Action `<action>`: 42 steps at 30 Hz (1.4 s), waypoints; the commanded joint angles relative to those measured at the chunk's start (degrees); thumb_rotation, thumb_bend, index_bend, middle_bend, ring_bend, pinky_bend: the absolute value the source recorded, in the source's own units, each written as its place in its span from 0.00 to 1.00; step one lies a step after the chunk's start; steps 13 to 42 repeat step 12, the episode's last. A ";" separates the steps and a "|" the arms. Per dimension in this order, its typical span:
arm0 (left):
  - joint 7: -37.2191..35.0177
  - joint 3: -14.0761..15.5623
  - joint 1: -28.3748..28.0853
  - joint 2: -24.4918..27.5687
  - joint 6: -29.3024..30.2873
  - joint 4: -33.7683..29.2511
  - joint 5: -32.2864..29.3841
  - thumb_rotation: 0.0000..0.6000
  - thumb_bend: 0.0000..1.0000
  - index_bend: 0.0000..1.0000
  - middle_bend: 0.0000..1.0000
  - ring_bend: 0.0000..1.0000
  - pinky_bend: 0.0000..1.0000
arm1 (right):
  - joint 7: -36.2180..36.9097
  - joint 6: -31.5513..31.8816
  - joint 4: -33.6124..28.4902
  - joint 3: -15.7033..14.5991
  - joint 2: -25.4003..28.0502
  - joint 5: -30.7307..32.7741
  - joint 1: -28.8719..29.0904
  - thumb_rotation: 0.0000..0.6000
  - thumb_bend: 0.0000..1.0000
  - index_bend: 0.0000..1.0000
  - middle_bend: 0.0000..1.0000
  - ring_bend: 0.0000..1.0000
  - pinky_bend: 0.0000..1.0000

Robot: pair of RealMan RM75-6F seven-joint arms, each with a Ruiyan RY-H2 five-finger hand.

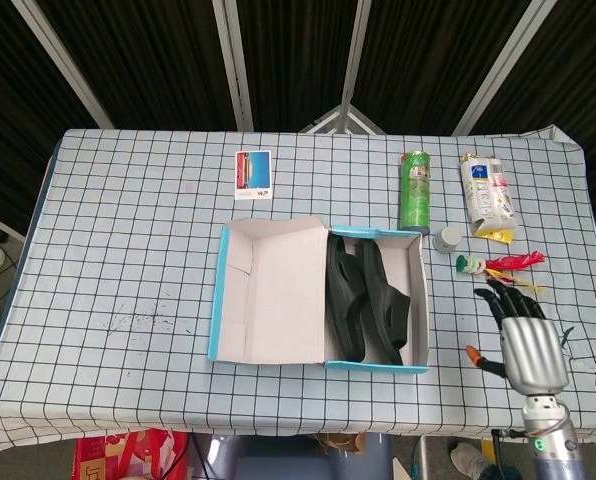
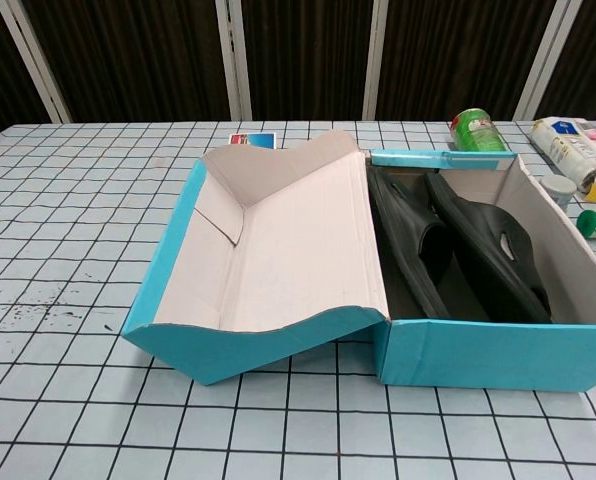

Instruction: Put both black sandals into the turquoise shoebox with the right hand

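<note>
- Inside the turquoise shoebox (image 1: 416, 300), both black sandals (image 1: 366, 298) lie side by side in the base half, tilted on edge against each other; lid half hinged open to the box's left, w/ pale card inside.
- My right hand (image 1: 523, 340) sits well right of the box, near the table's front edge, fingers spread and holding nothing. Left hand isn't in either view, so can't tell its state.
- Risks as I see it: the sandals stand fairly high on edge, so if I try closing the lid it may catch on them. Swinging the arm low over the box wall could clip it and shove the box.
- Clutter right of the box could get knocked if I drift: green can (image 1: 415, 189), carton (image 1: 487, 194), small bottle cap (image 1: 447, 238), and a red-yellow toy (image 1: 503, 265) just ahead of my fingertips.
- Sandals' long axis runs front-to-back along the box. Can't tell toe from heel.
- Postcard (image 1: 253, 173) lies beyond the box, apart from it.
</note>
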 commanded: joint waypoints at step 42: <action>1.22 0.11 -0.38 -0.78 -0.07 0.62 0.28 1.00 0.37 0.09 0.02 0.00 0.09 | 2.44 1.70 11.70 -0.30 -1.34 -5.12 -6.94 1.00 0.19 0.24 0.17 0.17 0.22</action>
